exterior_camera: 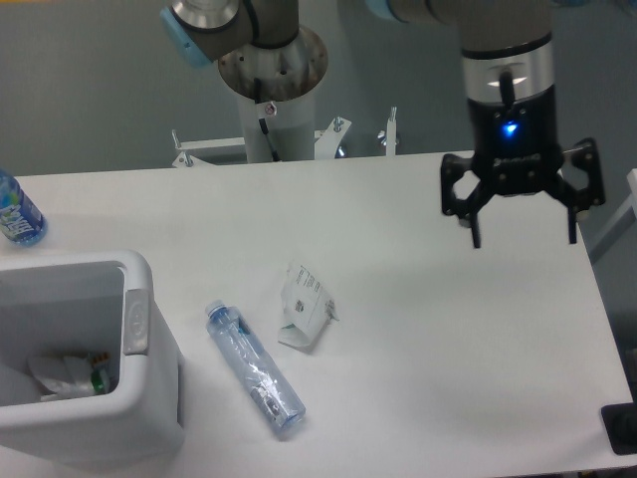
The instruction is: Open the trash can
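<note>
The trash can [149, 398] is a large white boxy bin at the front left of the table. Its top stands open and I see crumpled trash [70, 376] inside. A grey push-button strip [136, 310] sits on its right rim. No lid shows in view. My gripper [524, 239] hangs over the right part of the table, far from the bin. Its two black fingers are spread wide and hold nothing.
A crushed clear plastic bottle with a blue cap [255, 368] lies right of the bin. A crumpled white carton [304, 307] lies beside it. A blue-labelled bottle [17, 211] stands at the left edge. The robot base [274, 95] is at the back.
</note>
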You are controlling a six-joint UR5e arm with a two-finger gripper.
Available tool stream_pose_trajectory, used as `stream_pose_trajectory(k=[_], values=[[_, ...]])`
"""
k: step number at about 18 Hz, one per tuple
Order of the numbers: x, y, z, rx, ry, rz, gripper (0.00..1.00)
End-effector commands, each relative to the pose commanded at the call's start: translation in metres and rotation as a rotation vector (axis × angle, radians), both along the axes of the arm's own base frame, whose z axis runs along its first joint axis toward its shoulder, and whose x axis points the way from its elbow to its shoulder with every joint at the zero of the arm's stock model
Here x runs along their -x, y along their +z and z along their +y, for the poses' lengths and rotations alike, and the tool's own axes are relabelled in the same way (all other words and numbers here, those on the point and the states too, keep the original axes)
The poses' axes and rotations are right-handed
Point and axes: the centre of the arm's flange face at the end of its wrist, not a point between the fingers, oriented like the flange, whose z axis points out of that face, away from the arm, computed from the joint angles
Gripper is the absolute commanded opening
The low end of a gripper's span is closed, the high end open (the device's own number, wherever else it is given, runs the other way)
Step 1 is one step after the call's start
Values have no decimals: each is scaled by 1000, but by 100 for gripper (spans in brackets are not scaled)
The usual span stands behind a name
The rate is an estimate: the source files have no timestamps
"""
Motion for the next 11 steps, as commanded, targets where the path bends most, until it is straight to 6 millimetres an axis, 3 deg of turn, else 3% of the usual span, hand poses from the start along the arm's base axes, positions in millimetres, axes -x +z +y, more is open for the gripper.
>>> stream_pose_trajectory(k=[11], values=[[2, -5, -7, 46, -34, 18, 100]])
